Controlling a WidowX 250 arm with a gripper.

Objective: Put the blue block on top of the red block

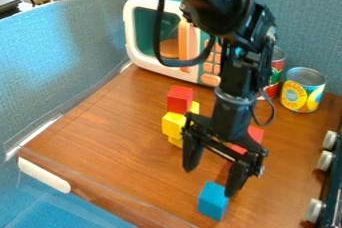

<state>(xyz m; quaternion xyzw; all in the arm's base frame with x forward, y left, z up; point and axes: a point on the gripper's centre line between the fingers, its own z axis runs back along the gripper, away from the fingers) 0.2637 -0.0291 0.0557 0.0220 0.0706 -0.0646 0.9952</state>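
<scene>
Gripper [211,181], fingers spread wide; blue block [213,202] near one fingertip, on wooden tabletop [120,137]; red block [179,99] on top of yellow blocks [173,124].

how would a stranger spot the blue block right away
On the brown wooden tabletop, look toward the near edge, by the black gripper. The blue block is the small cube there, the only blue one; the other blocks are red or yellow.
</scene>
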